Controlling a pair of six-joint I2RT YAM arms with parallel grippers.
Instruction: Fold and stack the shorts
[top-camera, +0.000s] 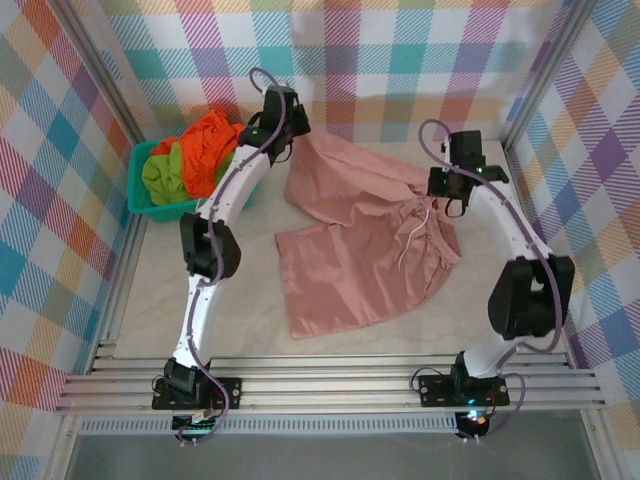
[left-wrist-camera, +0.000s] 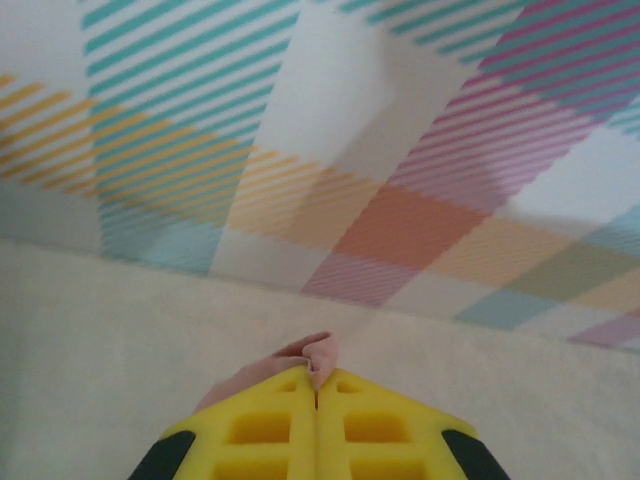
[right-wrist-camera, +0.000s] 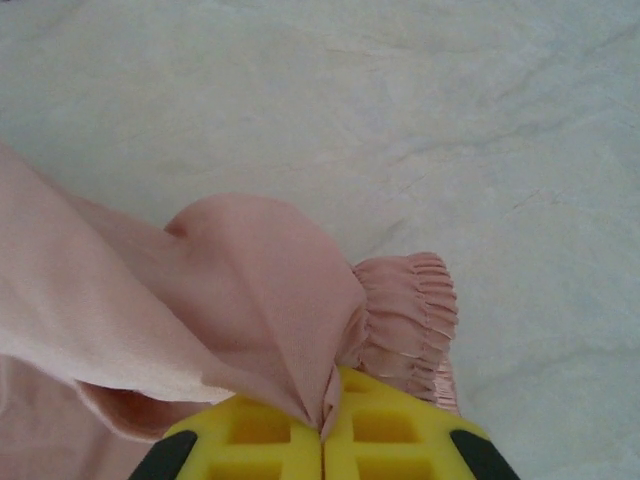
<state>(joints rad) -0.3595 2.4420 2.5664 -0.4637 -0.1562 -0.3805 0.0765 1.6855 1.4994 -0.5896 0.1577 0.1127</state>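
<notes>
The dusty pink shorts (top-camera: 350, 255) lie spread on the table's middle, with their far edge lifted at two corners. My left gripper (top-camera: 300, 138) is shut on the far left corner; in the left wrist view a small pink fold (left-wrist-camera: 318, 356) pokes out between the yellow fingers (left-wrist-camera: 270, 425) of the gripper (left-wrist-camera: 320, 385). My right gripper (top-camera: 452, 198) is shut on the right side near the drawstring, and its wrist view shows pink cloth (right-wrist-camera: 250, 290) and gathered waistband (right-wrist-camera: 410, 310) pinched at the gripper (right-wrist-camera: 325, 425). The orange shorts (top-camera: 210, 150) and green shorts (top-camera: 165, 175) sit bunched in the basket.
The teal mesh basket (top-camera: 140, 205) stands at the far left against the plaid wall. Plaid walls close in the back and both sides. Bare pale table surface lies near the front edge and to the left of the pink shorts.
</notes>
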